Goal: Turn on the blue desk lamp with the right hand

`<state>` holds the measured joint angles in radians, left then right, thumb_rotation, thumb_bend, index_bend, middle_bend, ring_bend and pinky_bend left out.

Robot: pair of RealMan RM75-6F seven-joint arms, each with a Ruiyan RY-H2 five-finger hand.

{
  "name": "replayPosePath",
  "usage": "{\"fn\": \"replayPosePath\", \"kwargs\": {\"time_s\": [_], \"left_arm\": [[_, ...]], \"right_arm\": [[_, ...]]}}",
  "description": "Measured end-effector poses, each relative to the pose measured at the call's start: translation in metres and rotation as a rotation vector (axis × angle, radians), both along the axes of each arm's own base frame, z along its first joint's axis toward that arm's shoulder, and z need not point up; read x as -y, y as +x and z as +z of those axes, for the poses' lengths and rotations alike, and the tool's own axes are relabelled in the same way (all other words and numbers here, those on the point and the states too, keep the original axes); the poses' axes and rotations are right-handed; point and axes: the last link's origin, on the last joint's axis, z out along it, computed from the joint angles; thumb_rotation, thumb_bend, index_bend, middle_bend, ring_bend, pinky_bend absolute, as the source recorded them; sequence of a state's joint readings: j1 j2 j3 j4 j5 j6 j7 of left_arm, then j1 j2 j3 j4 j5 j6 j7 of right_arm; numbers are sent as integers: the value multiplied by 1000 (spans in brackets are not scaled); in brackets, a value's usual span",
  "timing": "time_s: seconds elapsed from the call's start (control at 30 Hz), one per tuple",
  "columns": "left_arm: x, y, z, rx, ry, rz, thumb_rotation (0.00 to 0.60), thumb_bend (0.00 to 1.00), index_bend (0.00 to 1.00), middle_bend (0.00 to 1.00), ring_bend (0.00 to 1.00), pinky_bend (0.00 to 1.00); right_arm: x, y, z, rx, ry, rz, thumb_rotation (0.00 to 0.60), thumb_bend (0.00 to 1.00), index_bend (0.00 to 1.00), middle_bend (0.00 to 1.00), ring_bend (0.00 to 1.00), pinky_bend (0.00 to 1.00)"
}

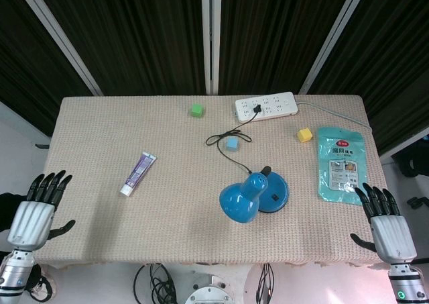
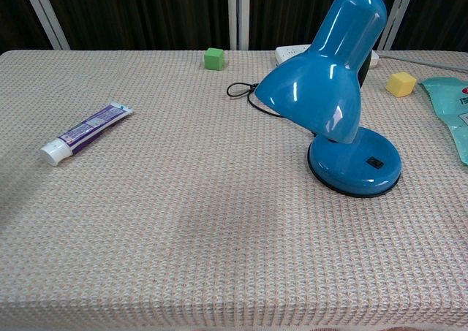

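The lamp (image 1: 253, 195) stands right of the table's (image 1: 100, 237) centre, shade tilted toward the front edge. The right hand (image 1: 387, 225) rests at the front-right corner, fingers apart; the left hand (image 1: 37, 211) at the front-left, fingers apart.

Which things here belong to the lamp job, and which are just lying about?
Job:
blue desk lamp
right robot hand, open
power strip, lamp plugged in

Lying about:
toothpaste tube
green cube
yellow cube
light blue cube
teal pouch
left robot hand

Glossy blue desk lamp (image 1: 253, 195) stands upright mid-table, shade tilted downward.
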<state>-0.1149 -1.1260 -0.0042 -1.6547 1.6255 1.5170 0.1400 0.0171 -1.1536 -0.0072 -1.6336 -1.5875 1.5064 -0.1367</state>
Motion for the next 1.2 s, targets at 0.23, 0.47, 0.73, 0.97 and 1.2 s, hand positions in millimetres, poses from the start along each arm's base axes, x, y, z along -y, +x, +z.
{"fn": "replayPosePath", "kwargs": {"time_s": [0.23, 0.47, 0.73, 0.97, 1.2], "left_arm": [[1, 0, 0, -1, -3, -2, 600, 122, 0, 0, 0, 0], [2, 2, -1, 0, -5, -10, 600, 122, 0, 0, 0, 0], [2, 3, -2, -1, -8, -11, 600, 123, 0, 0, 0, 0], [0, 2, -3, -6, -13, -6, 600, 123, 0, 0, 0, 0], [0, 1, -4, -5, -18, -2, 600, 122, 0, 0, 0, 0]], "right_arm": [[1, 2, -1, 0, 5, 7, 600, 1, 0, 0, 0, 0], [-2, 2, 1, 5, 0, 15, 600, 2, 0, 0, 0, 0], [-2, 3, 2, 10, 2, 27, 600, 26, 0, 0, 0, 0], [2, 7, -2, 13, 14, 45, 600, 42, 0, 0, 0, 0], [6, 10, -15, -6, 71, 45, 600, 601, 0, 31, 0, 0]]}}
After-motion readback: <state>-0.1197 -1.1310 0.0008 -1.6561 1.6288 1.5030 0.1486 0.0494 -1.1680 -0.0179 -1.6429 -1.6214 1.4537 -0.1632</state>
